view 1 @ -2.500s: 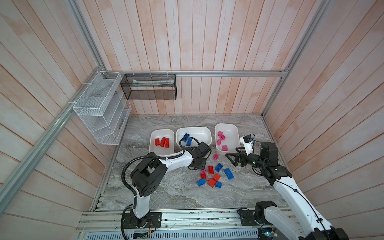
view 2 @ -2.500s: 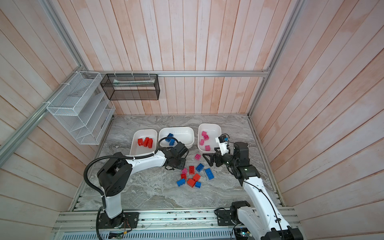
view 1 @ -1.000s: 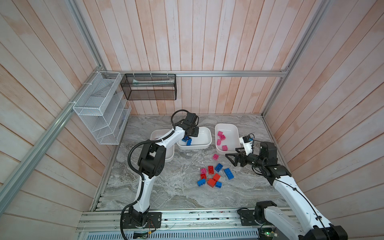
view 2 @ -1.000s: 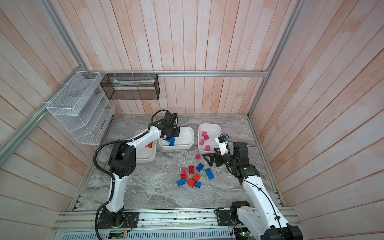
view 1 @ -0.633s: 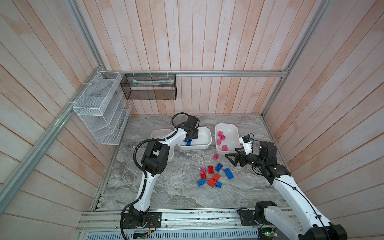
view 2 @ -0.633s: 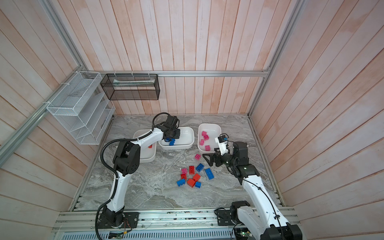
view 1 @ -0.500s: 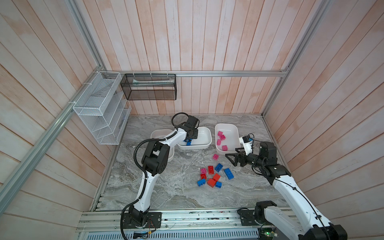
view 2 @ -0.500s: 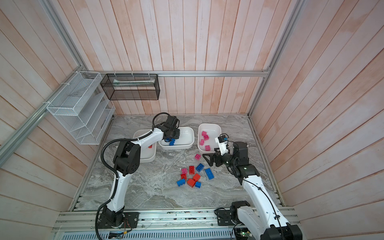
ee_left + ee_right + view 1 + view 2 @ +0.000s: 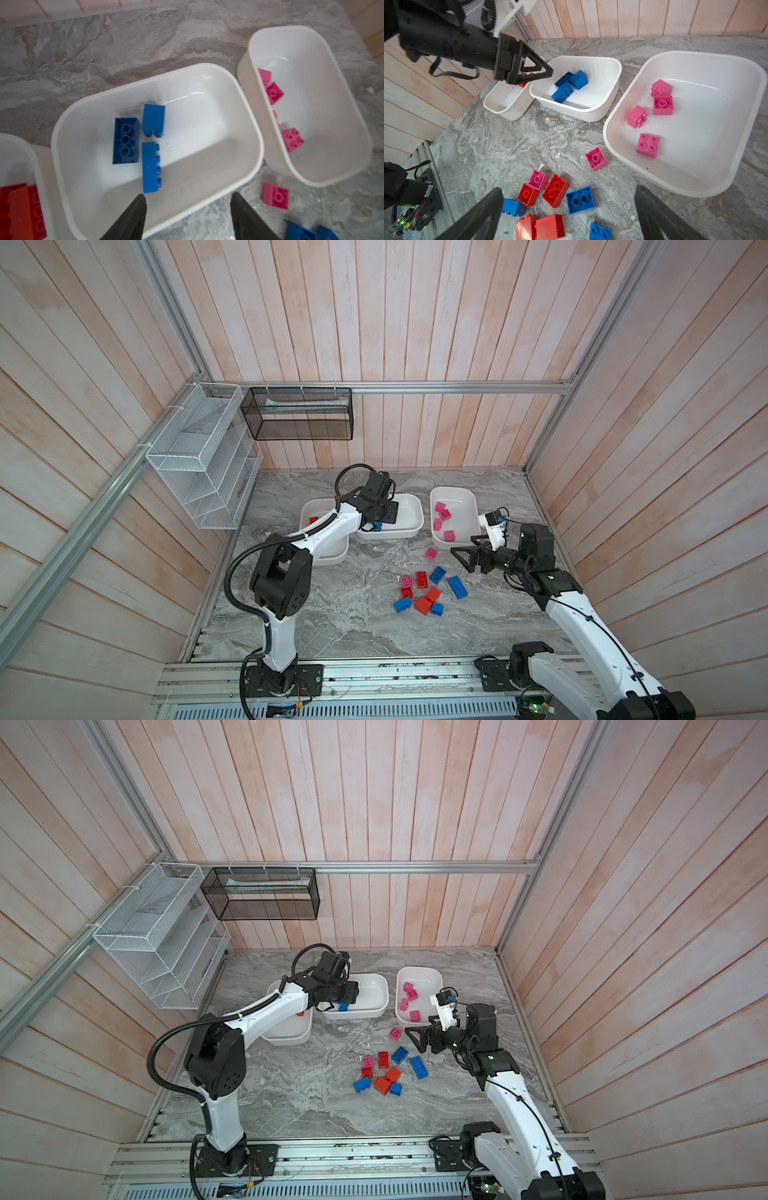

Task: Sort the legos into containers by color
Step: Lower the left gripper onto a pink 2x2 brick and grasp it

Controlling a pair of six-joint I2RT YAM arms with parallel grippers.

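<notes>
Three white containers stand in a row. The left one (image 9: 332, 558) holds red legos, the middle one (image 9: 411, 510) blue, the right one (image 9: 467, 506) pink. My left gripper (image 9: 188, 197) hangs open over the middle container's near wall (image 9: 197, 166) with nothing between its fingers. Three blue legos (image 9: 150, 166) lie inside, just beyond the fingertips. Loose red, blue and pink legos (image 9: 424, 593) lie in a cluster on the marble, and one pink lego (image 9: 431, 553) lies apart. My right gripper (image 9: 569, 190) stands open and empty just right of that cluster, also seen as the right gripper (image 9: 463, 558) in a top view.
A white wire rack (image 9: 199, 456) and a black mesh basket (image 9: 297, 414) hang on the walls at the back left. Wooden walls close in three sides. An aluminium rail (image 9: 374, 676) carrying both arm bases runs along the front edge.
My left arm has swung from beside the loose cluster to over the middle container, and its jaws have opened there. The right arm has not moved.
</notes>
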